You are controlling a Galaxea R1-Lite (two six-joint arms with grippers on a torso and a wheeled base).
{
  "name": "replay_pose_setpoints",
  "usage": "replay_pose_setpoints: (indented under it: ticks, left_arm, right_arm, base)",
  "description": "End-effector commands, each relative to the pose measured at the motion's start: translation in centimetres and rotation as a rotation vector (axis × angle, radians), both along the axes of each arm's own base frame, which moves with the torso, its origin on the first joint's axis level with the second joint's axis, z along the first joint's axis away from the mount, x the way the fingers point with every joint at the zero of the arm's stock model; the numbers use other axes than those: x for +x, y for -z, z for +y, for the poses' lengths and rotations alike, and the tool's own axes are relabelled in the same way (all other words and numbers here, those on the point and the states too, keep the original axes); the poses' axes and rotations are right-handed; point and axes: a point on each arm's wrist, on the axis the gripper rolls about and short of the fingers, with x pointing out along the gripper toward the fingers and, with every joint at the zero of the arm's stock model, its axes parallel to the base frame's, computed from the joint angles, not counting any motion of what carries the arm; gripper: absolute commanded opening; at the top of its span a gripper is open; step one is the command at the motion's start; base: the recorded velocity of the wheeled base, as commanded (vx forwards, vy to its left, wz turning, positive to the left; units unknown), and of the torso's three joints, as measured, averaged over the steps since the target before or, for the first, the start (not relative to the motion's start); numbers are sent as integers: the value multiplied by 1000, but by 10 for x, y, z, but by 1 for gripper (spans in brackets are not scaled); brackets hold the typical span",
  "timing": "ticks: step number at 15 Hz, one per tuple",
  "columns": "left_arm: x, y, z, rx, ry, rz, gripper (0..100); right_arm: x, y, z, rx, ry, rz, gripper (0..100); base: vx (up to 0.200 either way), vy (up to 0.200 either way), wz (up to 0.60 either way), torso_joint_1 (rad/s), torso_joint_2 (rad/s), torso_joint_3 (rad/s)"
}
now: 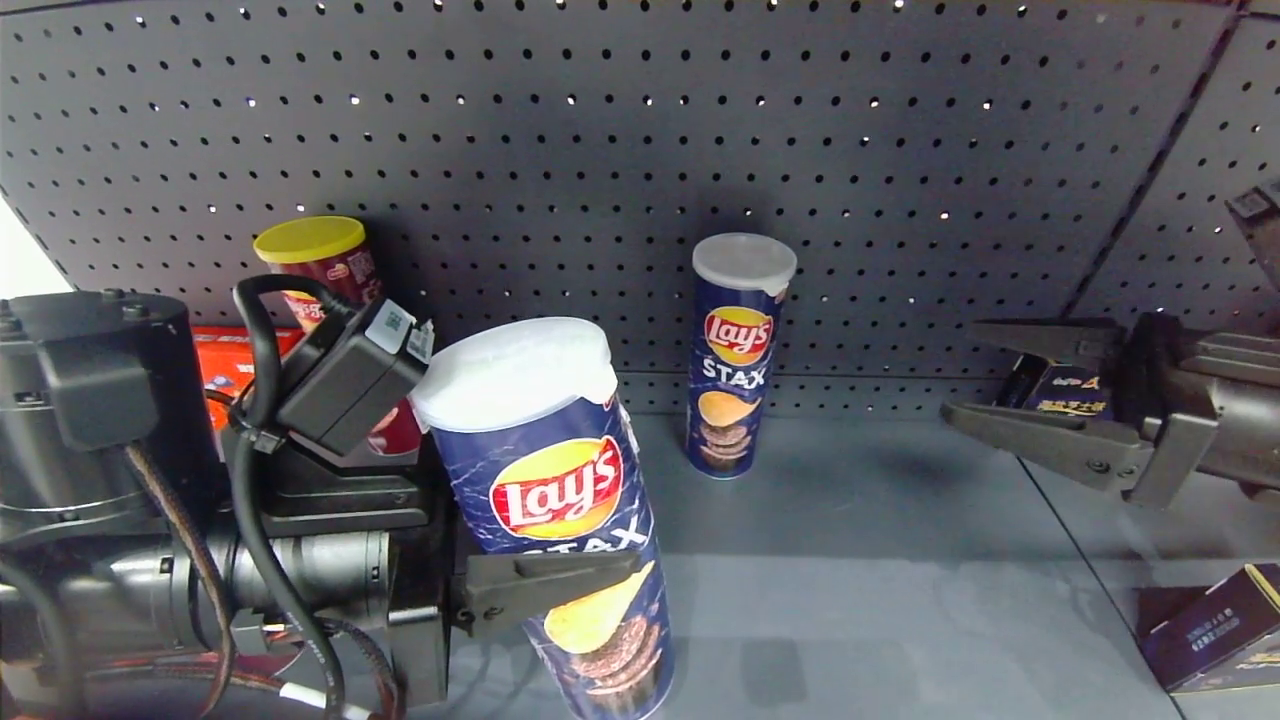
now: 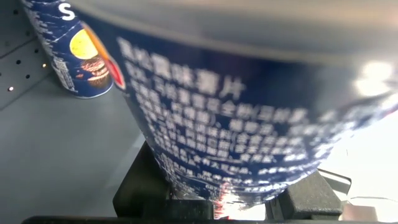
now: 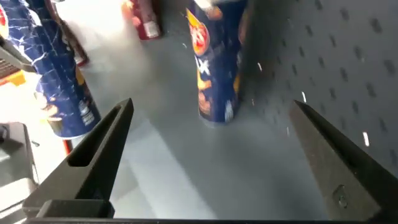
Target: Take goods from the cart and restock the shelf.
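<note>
My left gripper (image 1: 560,590) is shut on a blue chip can (image 1: 555,500) with a white lid, holding it around the lower body, slightly tilted, at the shelf's front left. The left wrist view has this can (image 2: 249,112) close up. A second, identical blue can (image 1: 738,360) stands upright near the pegboard, behind and to the right of the held one; it also shows in the wrist views (image 2: 74,56) (image 3: 214,68). My right gripper (image 1: 1000,385) hovers open at the right, empty, its fingers spread wide (image 3: 211,162), facing the standing can. I cannot tell whether the held can (image 3: 59,81) touches the shelf board.
A red can with a yellow lid (image 1: 320,265) and a red box (image 1: 235,360) stand at the back left, behind my left arm. Dark blue boxes sit at the right (image 1: 1210,625) (image 1: 1065,390). The grey shelf board (image 1: 880,580) lies bare between the standing can and the boxes.
</note>
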Motion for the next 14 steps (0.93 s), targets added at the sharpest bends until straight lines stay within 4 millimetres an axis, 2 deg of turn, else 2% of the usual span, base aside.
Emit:
replay_pose_setpoints:
  ticks: [1, 2, 3, 6, 14]
  left_arm:
    - [1, 1, 0, 1, -2, 1, 0]
    - [1, 1, 0, 1, -2, 1, 0]
    - [1, 1, 0, 1, -2, 1, 0]
    - [1, 3, 1, 4, -6, 6, 0]
    - [2, 2, 3, 0, -13, 6, 0]
  right_arm:
    - [25, 14, 11, -12, -49, 12, 100]
    - [25, 14, 11, -12, -49, 12, 100]
    - [40, 21, 17, 0, -87, -28, 100]
    - [52, 28, 28, 4, -119, -43, 100]
    - [92, 54, 60, -28, -173, -4, 100]
  base:
    - [0, 0, 0, 0, 0, 0]
    - [0, 0, 0, 0, 0, 0]
    - [0, 0, 0, 0, 0, 0]
    - [0, 0, 0, 0, 0, 0]
    - [0, 0, 0, 0, 0, 0]
